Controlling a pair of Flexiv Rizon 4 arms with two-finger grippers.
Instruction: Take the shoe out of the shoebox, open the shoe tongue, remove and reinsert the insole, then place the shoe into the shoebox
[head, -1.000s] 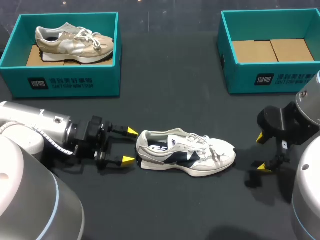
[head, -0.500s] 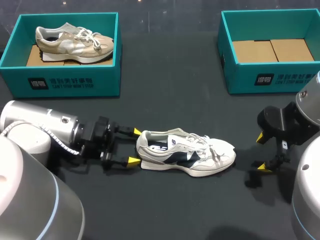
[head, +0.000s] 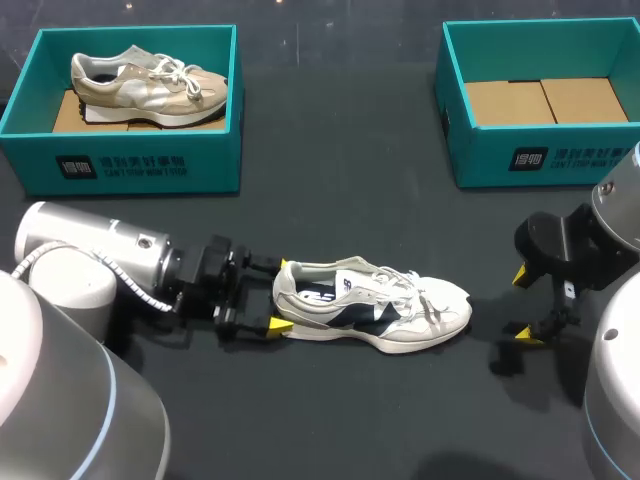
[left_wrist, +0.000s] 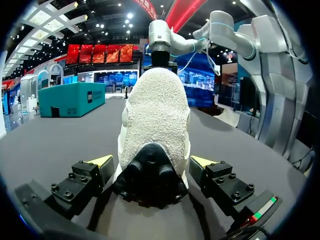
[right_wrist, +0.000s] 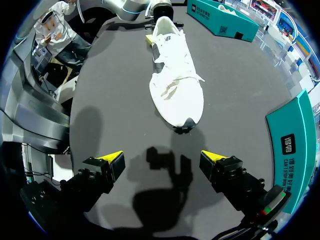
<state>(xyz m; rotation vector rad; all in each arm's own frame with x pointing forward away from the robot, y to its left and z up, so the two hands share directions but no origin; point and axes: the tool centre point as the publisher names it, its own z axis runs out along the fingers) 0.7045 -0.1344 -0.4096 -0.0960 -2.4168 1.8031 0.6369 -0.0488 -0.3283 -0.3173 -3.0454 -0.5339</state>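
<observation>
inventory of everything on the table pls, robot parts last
white shoe: 1, white with navy, on its sole mid-table, toe toward the right arm
beige shoe: 1, beige, inside the left shoebox
shoeboxes: 2, teal, far side of the table; the right shoebox shows only its brown cardboard floor
table: 1, black
left pincer: 1, yellow tips, open, straddling the white shoe's heel
right pincer: 1, yellow tips, open, beyond the white shoe's toe, apart from it
</observation>
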